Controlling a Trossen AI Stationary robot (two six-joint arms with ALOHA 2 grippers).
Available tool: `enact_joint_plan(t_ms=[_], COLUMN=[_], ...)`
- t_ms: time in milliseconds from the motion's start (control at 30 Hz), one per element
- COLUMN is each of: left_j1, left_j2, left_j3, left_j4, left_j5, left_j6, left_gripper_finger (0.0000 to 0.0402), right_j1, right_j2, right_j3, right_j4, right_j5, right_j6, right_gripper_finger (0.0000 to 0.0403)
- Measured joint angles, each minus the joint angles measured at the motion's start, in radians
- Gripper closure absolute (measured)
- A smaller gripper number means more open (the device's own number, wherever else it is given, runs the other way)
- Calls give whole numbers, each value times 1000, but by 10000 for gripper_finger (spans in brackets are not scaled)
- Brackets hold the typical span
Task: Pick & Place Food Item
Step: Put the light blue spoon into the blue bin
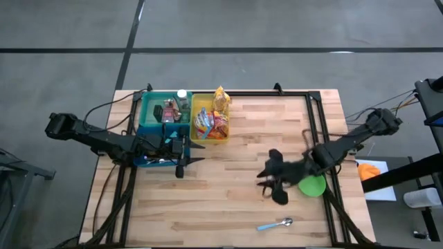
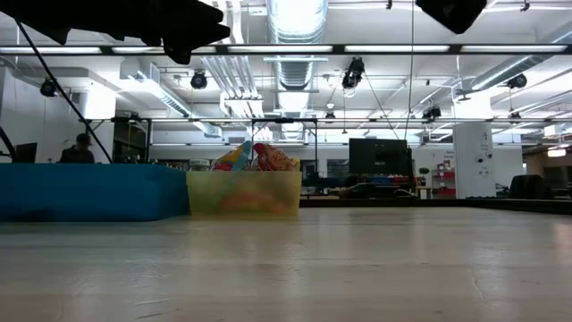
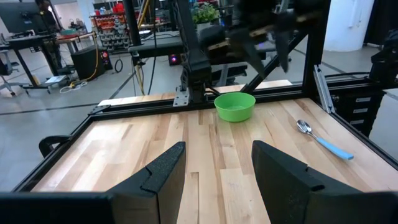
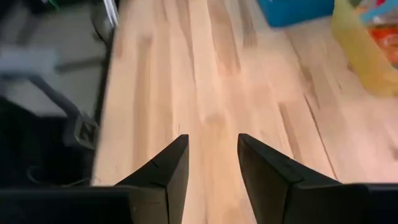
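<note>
Several colourful snack packets [image 1: 213, 122] sit in a yellow bin [image 1: 199, 138] at the table's far middle, one standing at its far end [image 1: 221, 98]. A green bowl [image 1: 313, 185] rests on the table at the right, also in the left wrist view [image 3: 235, 106]. My left gripper [image 1: 194, 153] hovers open beside the bins with bare wood between its fingers [image 3: 217, 168]. My right gripper [image 1: 264, 181] hangs open above the table just left of the bowl, holding nothing [image 4: 213, 158].
A teal bin [image 1: 165, 117] with bottles and small items stands left of the yellow bin. A spoon with a blue handle [image 1: 275, 224] lies near the front edge. A black frame rail [image 1: 315, 131] runs along the table's right side. Bare wood spreads across the middle.
</note>
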Motion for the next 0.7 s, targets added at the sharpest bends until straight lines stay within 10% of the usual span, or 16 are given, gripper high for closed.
enact_joint_plan(t_ms=[700], left_j1=[0], left_j2=[0], left_j3=[0], left_j4=[-55], left_j5=[0], left_j6=[2], left_gripper_finger=[216], right_j1=[380], right_j2=[551], right_j3=[424], right_j4=[-438], right_j5=[8], right_j6=[500], right_gripper_finger=[268])
